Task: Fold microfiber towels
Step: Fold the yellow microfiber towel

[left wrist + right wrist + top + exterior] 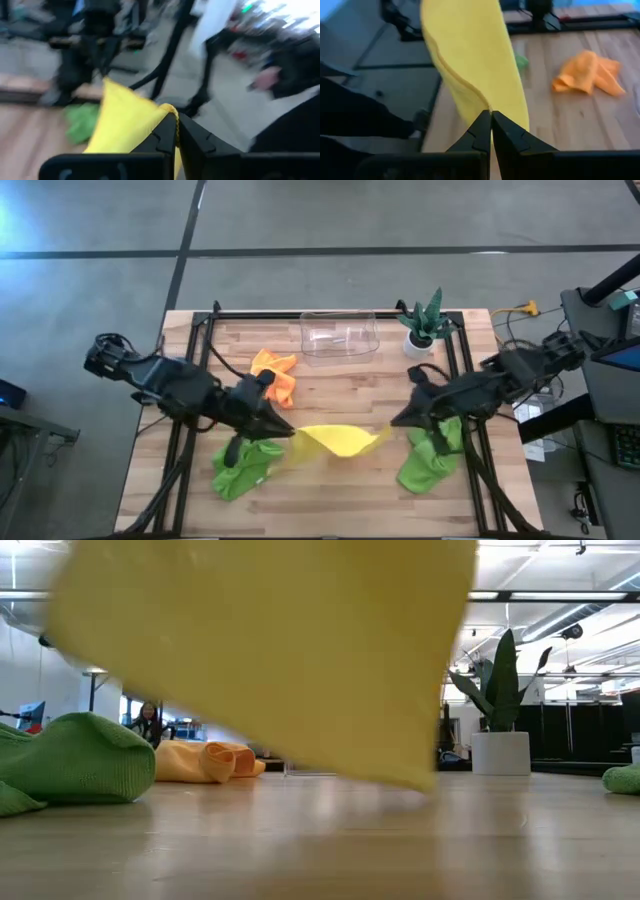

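The yellow towel hangs between my two grippers over the table's middle, near the front. My left gripper is shut on its left end and my right gripper on its right end. In the low view the yellow towel fills the upper picture, its lower edge above the tabletop. The orange towel lies crumpled farther back. One green towel lies bunched under the left arm, another green towel under the right arm. My left gripper pinches the yellow towel's left end between its two fingers, coming nearly level from the table's left. The cloth runs away from the fingertips, lifted off the table. My right gripper pinches the towel's right end between its two fingers, slanting down from the table's right. The cloth stretches from the fingertips toward the other arm, clear of the wood; one layer or several, I cannot tell.
A clear plastic container stands at the table's far edge, with a spiky green plant in a white pot to its right. Black frame rails run along the table's sides. Bare wood shows in the middle.
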Controlling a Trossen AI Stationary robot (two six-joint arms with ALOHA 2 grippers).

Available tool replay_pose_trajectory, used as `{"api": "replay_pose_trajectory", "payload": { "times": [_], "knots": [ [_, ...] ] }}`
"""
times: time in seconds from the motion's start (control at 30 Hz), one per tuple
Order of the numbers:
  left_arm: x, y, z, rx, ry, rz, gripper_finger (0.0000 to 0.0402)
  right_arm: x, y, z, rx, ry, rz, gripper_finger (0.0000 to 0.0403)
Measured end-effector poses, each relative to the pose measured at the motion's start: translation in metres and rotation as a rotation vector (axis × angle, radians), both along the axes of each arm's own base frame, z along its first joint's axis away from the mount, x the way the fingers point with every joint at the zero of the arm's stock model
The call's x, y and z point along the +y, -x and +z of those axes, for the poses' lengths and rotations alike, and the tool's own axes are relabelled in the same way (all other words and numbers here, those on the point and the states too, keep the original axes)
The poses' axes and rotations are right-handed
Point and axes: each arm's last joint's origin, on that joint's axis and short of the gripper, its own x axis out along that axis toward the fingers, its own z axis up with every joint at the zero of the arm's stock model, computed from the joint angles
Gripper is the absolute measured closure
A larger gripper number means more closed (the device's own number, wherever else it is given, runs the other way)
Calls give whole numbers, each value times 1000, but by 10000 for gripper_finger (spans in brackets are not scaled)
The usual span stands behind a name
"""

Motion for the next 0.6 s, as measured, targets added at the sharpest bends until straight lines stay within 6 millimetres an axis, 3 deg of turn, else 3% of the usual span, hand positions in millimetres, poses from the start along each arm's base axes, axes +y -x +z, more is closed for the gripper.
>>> {"api": "replay_pose_trajectory", "payload": {
  "times": [0.1,0.2,0.4,0.6],
  "knots": [
    [-3,1,19,-71,84,-60,402,6,13,24,-44,-64,53,394],
    [-9,-2,26,-81,159,-112,402,12,25,42,-71,-148,110,394],
    [-29,-19,16,14,291,-199,402,29,39,63,-78,-271,200,394],
    [-56,-31,4,100,385,-331,402,60,40,63,7,-362,248,394]
  ]
}}
